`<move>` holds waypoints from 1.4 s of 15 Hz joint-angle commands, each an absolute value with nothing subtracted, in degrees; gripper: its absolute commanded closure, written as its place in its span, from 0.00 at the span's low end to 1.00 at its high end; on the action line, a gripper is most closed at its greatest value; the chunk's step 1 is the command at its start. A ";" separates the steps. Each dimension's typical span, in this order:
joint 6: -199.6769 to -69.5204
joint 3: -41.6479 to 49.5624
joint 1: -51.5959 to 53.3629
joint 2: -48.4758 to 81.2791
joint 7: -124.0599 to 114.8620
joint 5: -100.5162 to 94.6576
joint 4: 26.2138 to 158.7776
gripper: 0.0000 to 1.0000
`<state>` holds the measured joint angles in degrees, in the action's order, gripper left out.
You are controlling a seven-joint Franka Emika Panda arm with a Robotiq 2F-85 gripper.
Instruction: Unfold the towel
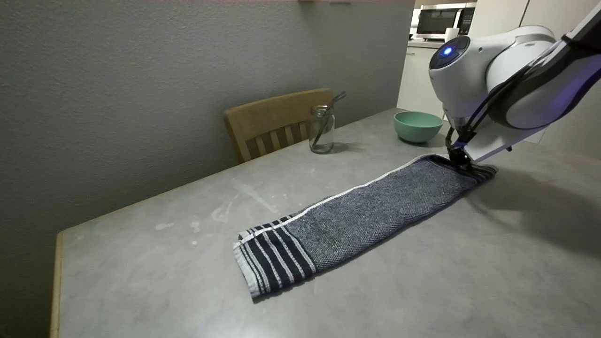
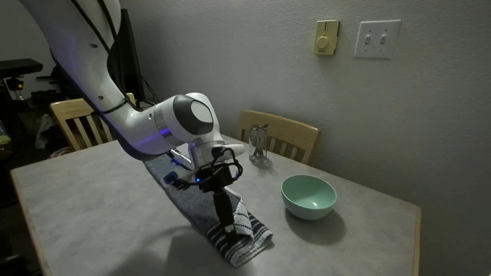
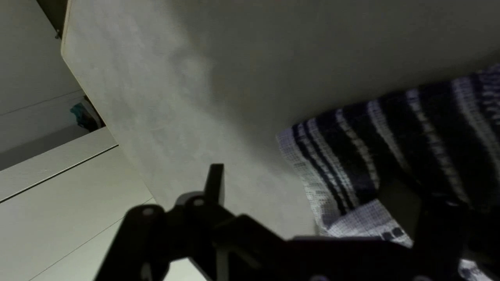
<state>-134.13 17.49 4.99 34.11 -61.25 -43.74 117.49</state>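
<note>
My free room then: table (image 1: 446, 272) away from the wall (image 1: 164, 94), jar (image 1: 322, 136) and bowl (image 1: 418, 130) obstacles across the towel (image 1: 371, 211).

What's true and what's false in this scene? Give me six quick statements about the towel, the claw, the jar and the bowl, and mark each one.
1. The towel has stripes at both ends. True.
2. The towel is spread out to its full width. False: it lies folded in a long, narrow strip.
3. The claw is at a striped end of the towel. True, though whether it touches the cloth is hard to tell.
4. The claw is shut. False: it stands open, as the wrist view shows.
5. The glass jar and the green bowl both stand on the table. True.
6. The green bowl is upside down. False: it is upright, open side up.
</note>
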 commanded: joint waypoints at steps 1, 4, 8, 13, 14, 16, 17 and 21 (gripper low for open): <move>-131.23 16.43 5.12 35.71 -63.45 -44.62 114.77 0.00; -129.97 16.32 5.37 36.55 -65.19 -45.32 113.54 0.00; -129.03 16.44 5.53 37.60 -67.43 -45.92 112.08 0.00; -124.64 17.01 7.34 39.07 -75.87 -50.42 109.58 0.00; -123.25 16.64 7.42 39.42 -77.21 -51.74 108.98 0.00; -120.69 15.84 7.56 40.11 -79.50 -54.08 107.98 0.00; -119.55 15.40 7.55 40.42 -80.59 -55.11 107.56 0.00; -116.00 12.30 6.34 40.51 -79.07 -56.31 106.32 0.00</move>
